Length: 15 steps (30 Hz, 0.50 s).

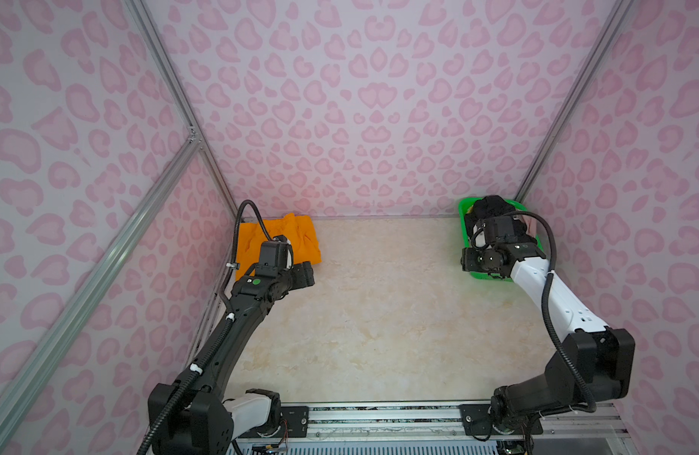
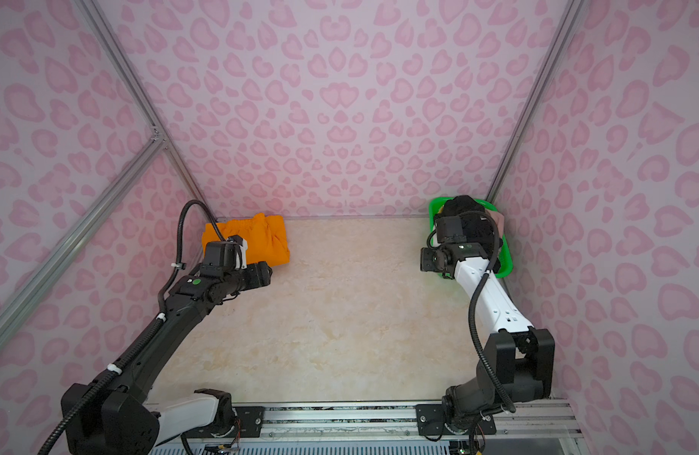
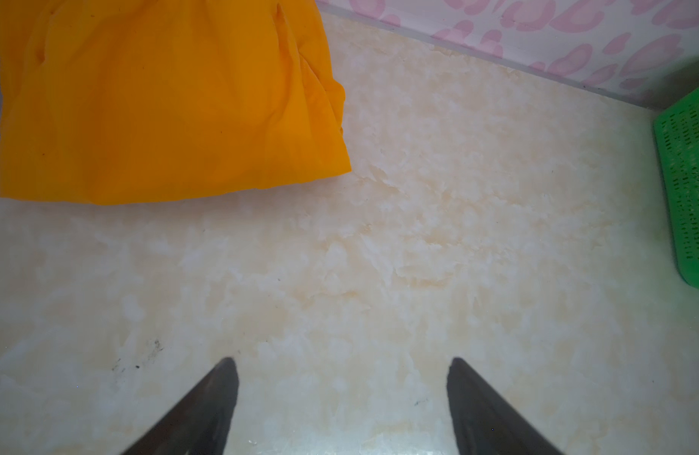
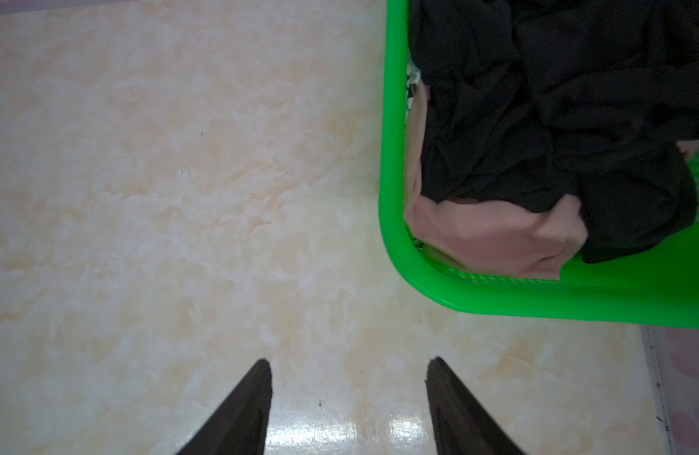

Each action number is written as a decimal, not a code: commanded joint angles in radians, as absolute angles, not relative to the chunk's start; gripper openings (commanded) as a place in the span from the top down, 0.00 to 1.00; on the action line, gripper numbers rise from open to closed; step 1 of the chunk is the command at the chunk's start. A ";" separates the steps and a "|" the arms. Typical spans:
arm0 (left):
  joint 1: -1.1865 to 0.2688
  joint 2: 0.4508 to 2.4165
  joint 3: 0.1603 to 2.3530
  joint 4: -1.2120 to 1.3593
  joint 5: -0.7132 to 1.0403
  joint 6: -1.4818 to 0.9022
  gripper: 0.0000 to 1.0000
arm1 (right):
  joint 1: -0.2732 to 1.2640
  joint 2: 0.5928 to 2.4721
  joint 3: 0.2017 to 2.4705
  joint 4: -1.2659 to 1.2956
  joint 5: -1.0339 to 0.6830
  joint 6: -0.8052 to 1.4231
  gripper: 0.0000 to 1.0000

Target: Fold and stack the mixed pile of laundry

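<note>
Both left gripper [image 3: 343, 359] and right gripper [image 4: 350, 360] gape empty; the black garment [image 4: 556, 98], in the green basket [image 4: 391, 157], lies just beside the right one.

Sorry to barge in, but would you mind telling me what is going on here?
Two robot arms are working through laundry. The orange shorts lie on the table in its far left corner, apparently folded, with the left claw open and empty near them. A black garment and a pink piece sit crumpled in the green basket at the far right; the right claw is open and empty beside it.
</note>
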<state>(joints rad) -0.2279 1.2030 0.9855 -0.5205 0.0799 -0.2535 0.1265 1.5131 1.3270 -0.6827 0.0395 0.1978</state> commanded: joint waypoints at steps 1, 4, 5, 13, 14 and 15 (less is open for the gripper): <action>-0.276 1.155 0.892 -0.459 0.037 -0.314 0.16 | 0.109 1.539 1.367 -0.749 0.002 0.165 0.36; -0.314 1.099 0.781 -0.373 -0.019 -0.344 0.16 | 0.109 1.504 1.312 -0.693 -0.031 0.140 0.36; -0.317 1.081 0.754 -0.342 -0.058 -0.351 0.16 | 0.109 1.483 1.274 -0.653 -0.040 0.132 0.36; -0.312 1.104 0.562 -0.002 -0.412 -0.204 0.04 | 0.093 1.333 0.908 -0.190 0.043 0.116 0.35; -0.309 1.118 0.568 0.005 -0.429 -0.193 0.04 | 0.088 1.329 0.869 -0.132 0.041 0.110 0.34; -0.305 1.140 0.569 0.067 -0.448 -0.167 0.03 | 0.084 1.328 0.823 -0.070 0.043 0.102 0.34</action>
<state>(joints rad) -0.3119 1.1099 0.5762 -0.1616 -0.3130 -0.2520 0.0921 1.3334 0.9108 -0.3164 0.0193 0.1253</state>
